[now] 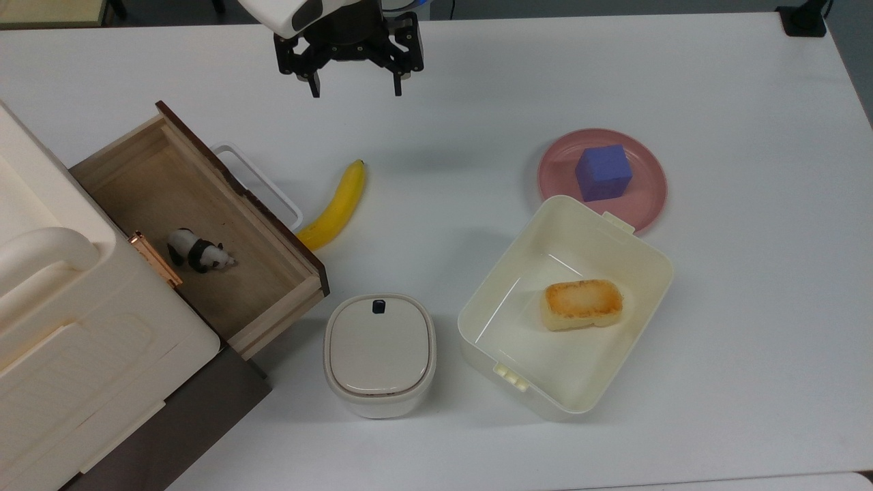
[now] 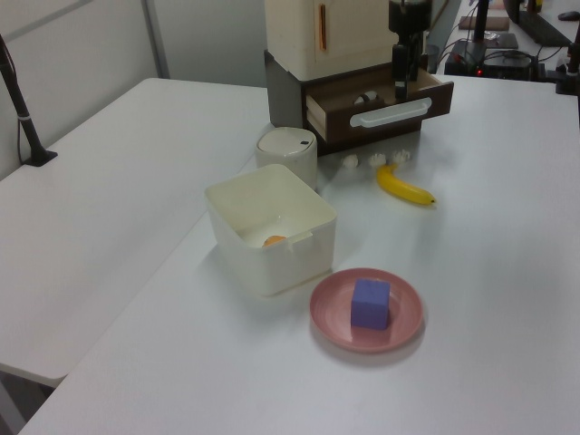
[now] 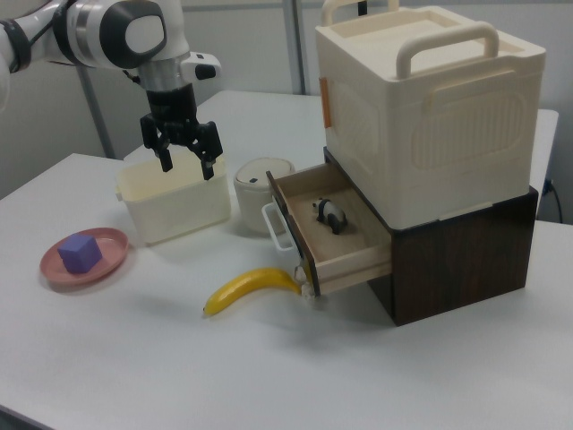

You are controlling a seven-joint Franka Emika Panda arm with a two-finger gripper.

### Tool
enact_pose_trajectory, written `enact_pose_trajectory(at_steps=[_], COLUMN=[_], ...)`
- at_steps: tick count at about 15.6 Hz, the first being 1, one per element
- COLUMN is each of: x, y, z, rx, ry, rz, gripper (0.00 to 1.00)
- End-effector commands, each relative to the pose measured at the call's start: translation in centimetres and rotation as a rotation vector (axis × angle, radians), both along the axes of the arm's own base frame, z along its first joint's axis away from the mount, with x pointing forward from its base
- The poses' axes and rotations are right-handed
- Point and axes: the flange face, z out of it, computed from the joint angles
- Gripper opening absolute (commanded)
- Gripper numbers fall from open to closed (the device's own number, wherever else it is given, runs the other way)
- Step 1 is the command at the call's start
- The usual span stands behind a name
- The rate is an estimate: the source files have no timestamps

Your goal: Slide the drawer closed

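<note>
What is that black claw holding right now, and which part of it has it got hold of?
Nothing. The gripper hangs open and empty above the table, apart from the drawer and its white handle.
</note>
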Motion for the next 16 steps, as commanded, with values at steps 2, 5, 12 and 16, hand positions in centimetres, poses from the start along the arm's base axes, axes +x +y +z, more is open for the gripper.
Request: enact_pose_trajectory(at_steps=[2, 5, 12, 16], x=[-0.4, -0.5, -0.7, -0.9], y=[0.0, -0.2, -0.5, 0.5], z=[0.5, 0.8, 0.7, 0.7], rx=[-0.007, -0.008, -0.005, -0.005], ry=[-0.016, -0.019, -0.001, 0.006], rz=[0.01, 0.012, -0.008, -0.201], gripper=[1.0, 0.93, 0.35, 0.31])
